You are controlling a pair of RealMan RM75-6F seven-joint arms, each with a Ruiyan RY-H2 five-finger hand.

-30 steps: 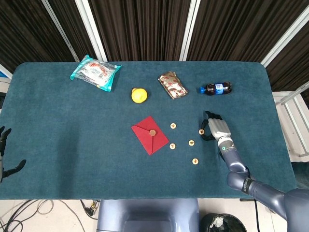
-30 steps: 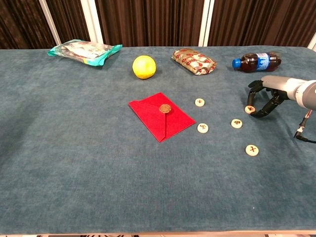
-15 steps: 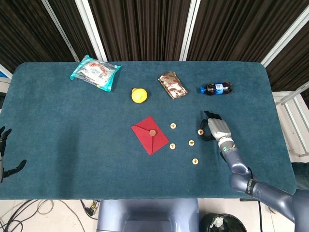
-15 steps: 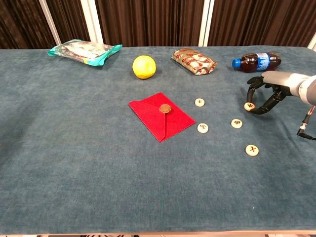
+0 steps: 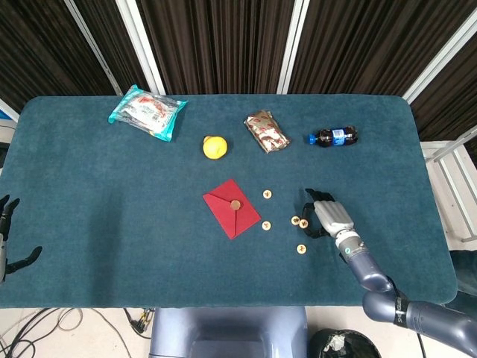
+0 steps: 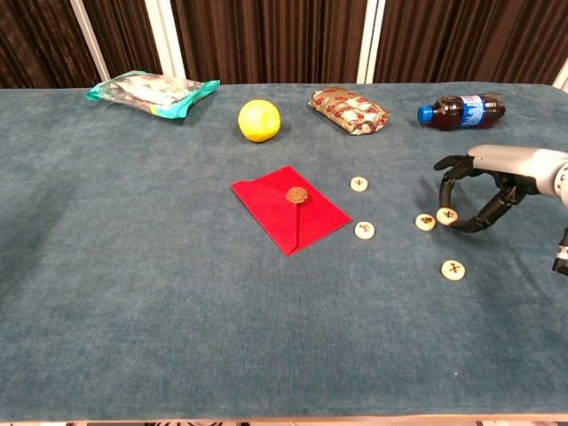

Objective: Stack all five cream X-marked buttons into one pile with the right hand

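Open blue cloth table point(image 5: 112, 224) spans the left half and front edge. Mid-table, a red envelope point(image 6: 291, 209) and scattered cream X-marked buttons point(image 6: 365, 230) crowd the right hand point(image 6: 484, 182).

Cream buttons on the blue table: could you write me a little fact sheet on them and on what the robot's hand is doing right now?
buttons in view: five cream X-marked buttons, all apart, none stacked yet
held button: pinched by the right hand, right beside another button
loose buttons: one and one near the red envelope, one nearest the robot
left hand: at the table edge, holding nothing
other items: lemon, cola bottle, two snack packets
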